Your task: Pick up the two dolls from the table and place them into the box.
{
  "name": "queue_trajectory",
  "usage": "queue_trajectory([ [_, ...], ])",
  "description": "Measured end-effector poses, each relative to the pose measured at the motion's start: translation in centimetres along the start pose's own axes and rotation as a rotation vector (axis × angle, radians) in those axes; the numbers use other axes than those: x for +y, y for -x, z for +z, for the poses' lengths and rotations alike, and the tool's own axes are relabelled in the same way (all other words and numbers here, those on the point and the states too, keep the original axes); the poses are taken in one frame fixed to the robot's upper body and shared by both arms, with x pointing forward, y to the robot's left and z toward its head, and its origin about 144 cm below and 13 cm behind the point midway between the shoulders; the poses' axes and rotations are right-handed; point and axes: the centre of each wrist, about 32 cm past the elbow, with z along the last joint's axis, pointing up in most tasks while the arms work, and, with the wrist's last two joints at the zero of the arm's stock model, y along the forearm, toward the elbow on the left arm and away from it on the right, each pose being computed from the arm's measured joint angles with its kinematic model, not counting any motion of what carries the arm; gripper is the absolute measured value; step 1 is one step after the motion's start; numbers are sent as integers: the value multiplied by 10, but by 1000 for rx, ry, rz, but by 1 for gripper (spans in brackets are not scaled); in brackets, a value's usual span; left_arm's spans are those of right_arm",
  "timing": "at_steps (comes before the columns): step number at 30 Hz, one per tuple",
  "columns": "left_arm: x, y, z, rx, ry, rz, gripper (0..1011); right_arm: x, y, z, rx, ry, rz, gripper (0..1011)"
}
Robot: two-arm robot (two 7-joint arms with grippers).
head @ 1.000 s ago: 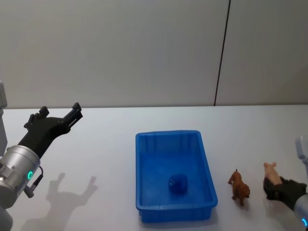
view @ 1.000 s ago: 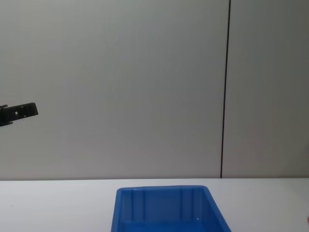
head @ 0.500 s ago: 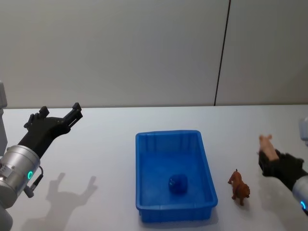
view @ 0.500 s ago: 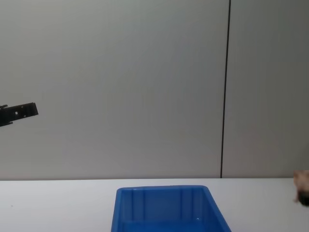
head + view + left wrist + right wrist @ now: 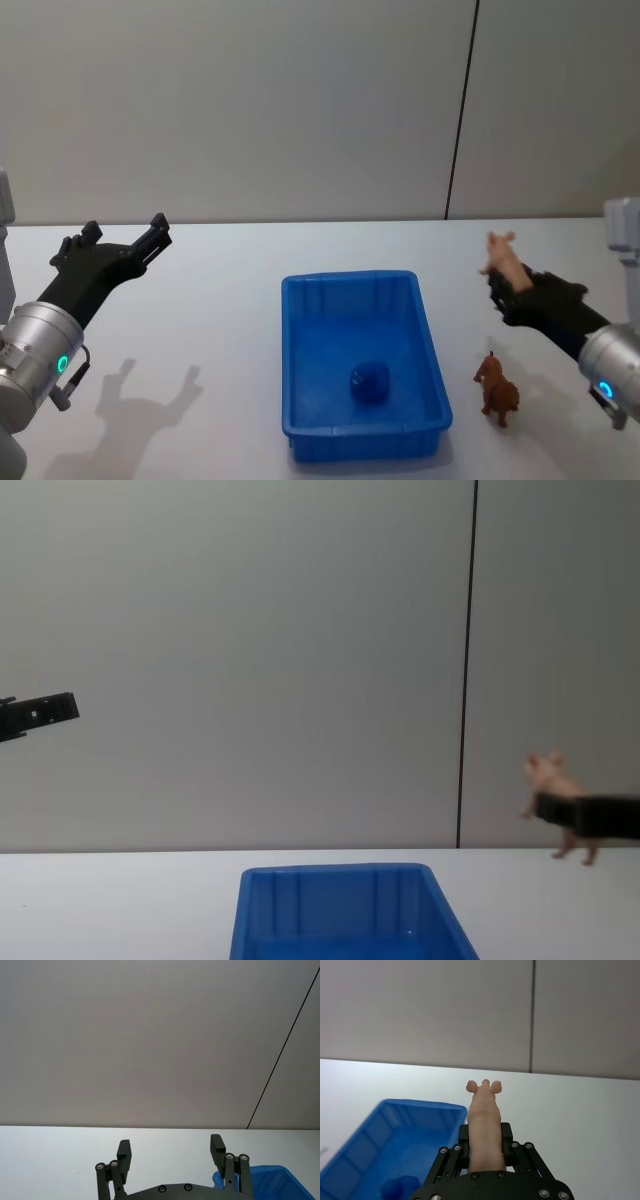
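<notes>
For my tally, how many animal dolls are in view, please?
2: a peach doll in the right gripper, a brown doll on the table beside the box; the box's blue lump is unclear.

The scene was lit brightly and evenly by soft light thrown from above. The table [image 5: 220,300] was rendered almost white around the box [image 5: 300,445], and the wall [image 5: 250,100] behind the box was shown as a flat, even grey. To the left of the box, a soft-edged, forked shadow [image 5: 150,392] was cast on the tabletop by the left gripper [image 5: 125,230]. It was displaced toward the near edge, so the light was judged to sit high and beyond the box. A fainter, broader shadow was spread on the tabletop right of the box, past the brown toy animal [image 5: 497,390]. The inner walls of the box were shaded darker than its rim. The doll [image 5: 484,1125], held above the table right of the box, was lit softly along its back.
</notes>
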Motion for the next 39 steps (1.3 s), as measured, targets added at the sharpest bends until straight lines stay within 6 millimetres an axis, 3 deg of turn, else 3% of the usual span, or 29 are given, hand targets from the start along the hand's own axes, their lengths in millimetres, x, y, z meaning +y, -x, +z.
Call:
queue_trajectory([
  [23,0,0,0,0,0,0,1001,38,22,29,89,121,351,372],
  [27,0,0,0,0,0,0,1001,47,26,32,97,163,400,536],
  [39,0,0,0,0,0,0,1001,59,33,37,108,218,465,876],
])
